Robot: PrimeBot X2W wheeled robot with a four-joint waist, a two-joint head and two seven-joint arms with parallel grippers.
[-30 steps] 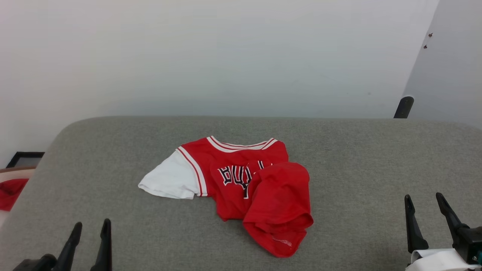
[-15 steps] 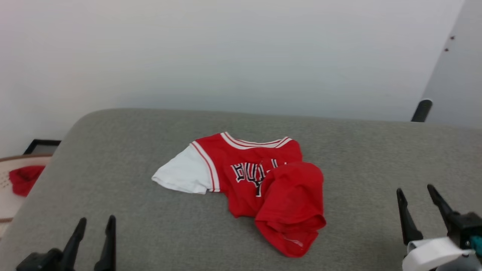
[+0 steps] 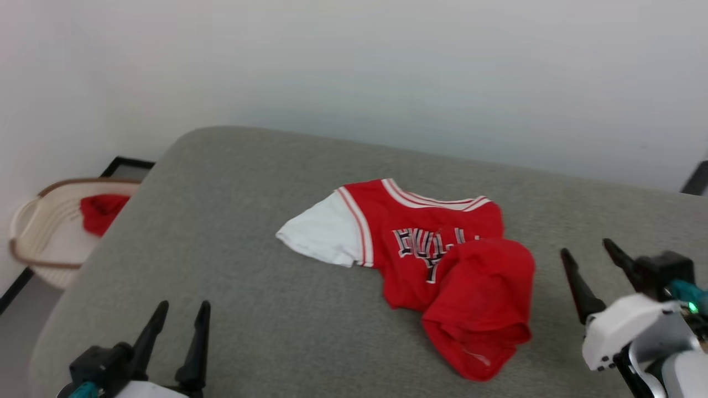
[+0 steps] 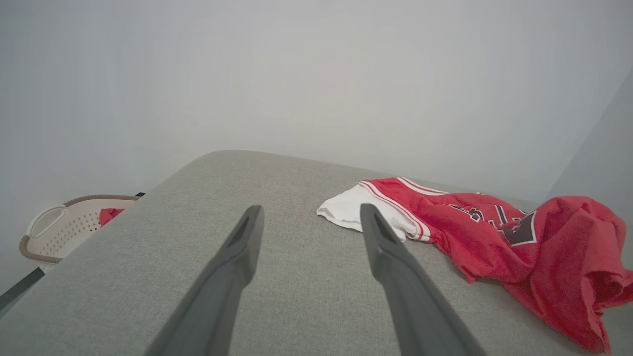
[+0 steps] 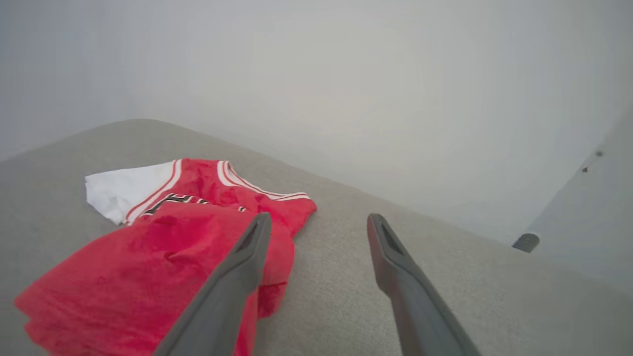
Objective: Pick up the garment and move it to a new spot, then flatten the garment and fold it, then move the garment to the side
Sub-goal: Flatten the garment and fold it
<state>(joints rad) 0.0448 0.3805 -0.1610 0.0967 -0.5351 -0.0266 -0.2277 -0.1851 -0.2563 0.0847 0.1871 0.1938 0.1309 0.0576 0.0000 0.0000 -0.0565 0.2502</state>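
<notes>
The garment [image 3: 437,260] is a red jersey with a white short sleeve and striped trim, lying crumpled on the grey padded table [image 3: 265,309]. Its lower half is folded up over the black chest lettering. My left gripper [image 3: 183,309] is open at the lower left, well short of the white sleeve. My right gripper [image 3: 586,249] is open at the right, just beside the bunched red hem. In the left wrist view the garment [image 4: 494,227] lies right of the open left gripper [image 4: 309,212]. In the right wrist view the garment [image 5: 163,247] lies left of the open right gripper [image 5: 316,220].
A white laundry basket [image 3: 44,243] holding a red cloth [image 3: 102,210] stands on the floor left of the table; it also shows as the basket [image 4: 64,227] in the left wrist view. A plain wall runs behind the table. A dark post [image 5: 525,242] stands at the far right.
The head camera has swung left, so the whole picture has shifted right and the basket has come further into view. The garment lies as before. Both grippers stay open.
</notes>
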